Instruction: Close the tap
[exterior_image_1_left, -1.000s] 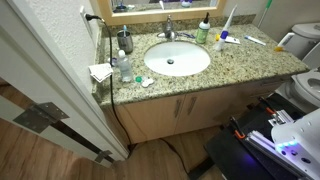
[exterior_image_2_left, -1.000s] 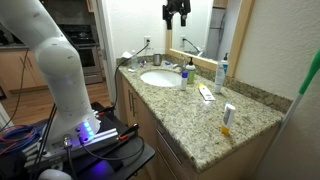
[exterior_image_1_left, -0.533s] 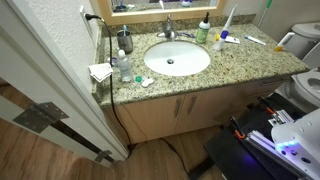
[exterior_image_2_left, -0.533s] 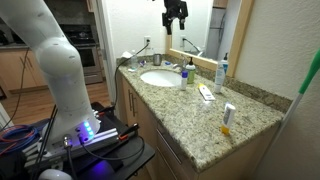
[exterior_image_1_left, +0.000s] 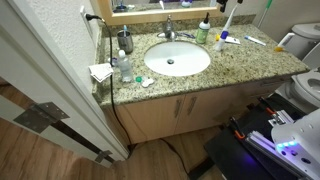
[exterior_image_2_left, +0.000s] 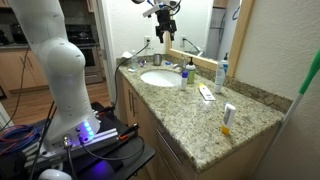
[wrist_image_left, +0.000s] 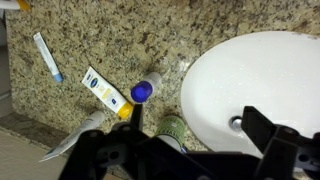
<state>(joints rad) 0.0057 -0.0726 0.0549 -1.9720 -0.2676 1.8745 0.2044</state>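
The tap (exterior_image_1_left: 168, 33) is a small chrome faucet at the back rim of the white oval basin (exterior_image_1_left: 177, 60), and it also shows in an exterior view (exterior_image_2_left: 158, 60). My gripper (exterior_image_2_left: 165, 22) hangs high above the basin near the mirror, well clear of the tap. In the wrist view my gripper (wrist_image_left: 195, 120) is open and empty, its two dark fingers spread over the counter and the basin (wrist_image_left: 238, 122). The tap is out of sight in the wrist view.
A green soap bottle (exterior_image_1_left: 202, 33) stands right of the tap and shows in the wrist view (wrist_image_left: 172, 128). A metal cup (exterior_image_1_left: 125, 42) stands left of it. A blue-capped bottle (wrist_image_left: 142, 92), a tube (wrist_image_left: 103, 90) and a toothbrush (wrist_image_left: 45, 55) lie on the granite counter (exterior_image_1_left: 250, 62).
My gripper has swung left and slightly down above the basin, and more of the arm now shows. The tap and the bottles have not moved.
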